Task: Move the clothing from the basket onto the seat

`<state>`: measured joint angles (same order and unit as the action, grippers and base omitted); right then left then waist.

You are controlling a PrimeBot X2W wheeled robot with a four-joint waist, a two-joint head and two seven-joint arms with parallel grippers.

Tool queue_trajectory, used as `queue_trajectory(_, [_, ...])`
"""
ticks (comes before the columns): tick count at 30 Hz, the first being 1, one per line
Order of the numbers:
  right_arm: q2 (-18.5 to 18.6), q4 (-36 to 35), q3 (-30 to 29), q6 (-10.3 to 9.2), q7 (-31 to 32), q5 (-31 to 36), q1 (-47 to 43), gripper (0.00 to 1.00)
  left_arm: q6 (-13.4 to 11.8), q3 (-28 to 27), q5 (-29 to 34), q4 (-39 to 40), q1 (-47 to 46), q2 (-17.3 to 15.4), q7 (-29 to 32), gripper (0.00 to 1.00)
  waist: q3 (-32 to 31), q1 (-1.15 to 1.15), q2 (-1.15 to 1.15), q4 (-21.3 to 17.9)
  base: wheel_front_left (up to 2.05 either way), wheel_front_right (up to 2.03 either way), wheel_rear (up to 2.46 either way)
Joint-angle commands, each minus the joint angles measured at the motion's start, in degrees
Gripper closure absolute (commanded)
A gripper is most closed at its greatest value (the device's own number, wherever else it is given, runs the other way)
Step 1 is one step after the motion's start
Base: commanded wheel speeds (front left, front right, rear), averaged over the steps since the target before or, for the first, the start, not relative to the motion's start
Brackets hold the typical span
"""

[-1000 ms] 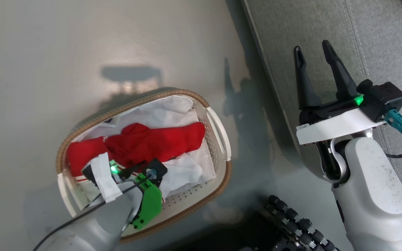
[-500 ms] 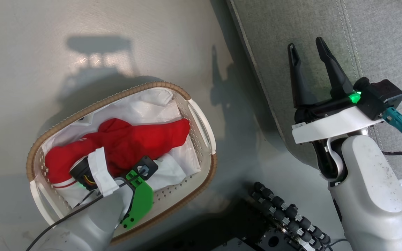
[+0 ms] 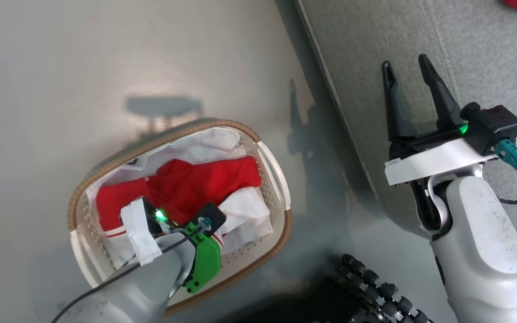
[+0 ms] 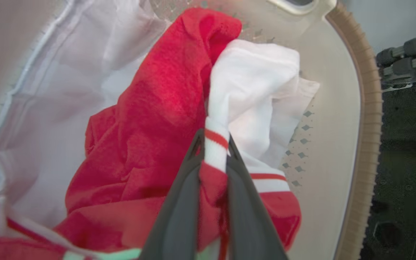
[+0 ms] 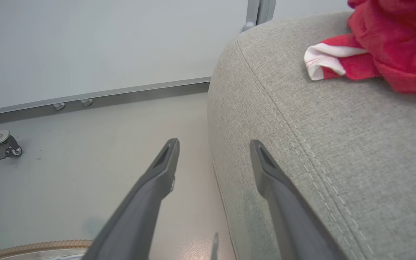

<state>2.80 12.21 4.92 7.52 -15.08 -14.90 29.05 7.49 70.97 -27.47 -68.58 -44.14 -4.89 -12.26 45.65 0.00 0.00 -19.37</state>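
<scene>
Left wrist view: the left gripper is clamped on a white-and-red striped cuff of the clothing, which lies heaped in the basket. In the head view the clothing's long axis runs from 8 o'clock to 2 o'clock, its far end pointing toward the seat — which lies at 2 o'clock from the basket, across a strip of floor. The left arm is nearer; the right gripper hangs open and empty over the seat's edge. The lift likely goes up toward 2 o'clock — 1 garment already lies on the seat.
</scene>
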Motion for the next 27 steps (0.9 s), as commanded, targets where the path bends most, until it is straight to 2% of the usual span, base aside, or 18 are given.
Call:
queue_trajectory(1, [0.19,0.48,-0.58,-0.07,-0.14,0.89,-0.91,0.0,-0.04,-0.31,-0.69,0.78,1.19,0.12,-0.95,1.0,-4.58,0.0,0.0,3.14,0.0,0.0,0.0])
queue_trajectory(9, [0.21,2.38,-3.36,-0.06,-0.14,5.1,-3.99,0.0,-0.58,-3.32,-2.23,8.59,3.55,0.0,-2.95,1.0,-14.06,0.0,0.0,7.44,0.0,0.0,0.0])
queue_trajectory(18, [0.22,4.14,-5.98,-0.07,-0.14,8.57,-8.57,0.0,-3.39,-11.03,0.62,25.99,9.02,-4.58,-2.96,1.0,-25.05,0.0,0.0,10.85,0.0,0.0,0.0])
queue_trajectory(27, [0.21,5.59,-6.84,-0.06,-0.14,10.41,-13.39,0.0,-3.31,-17.2,4.47,37.46,10.57,-8.4,-2.97,1.0,-34.52,0.0,0.0,12.33,0.0,0.0,0.0])
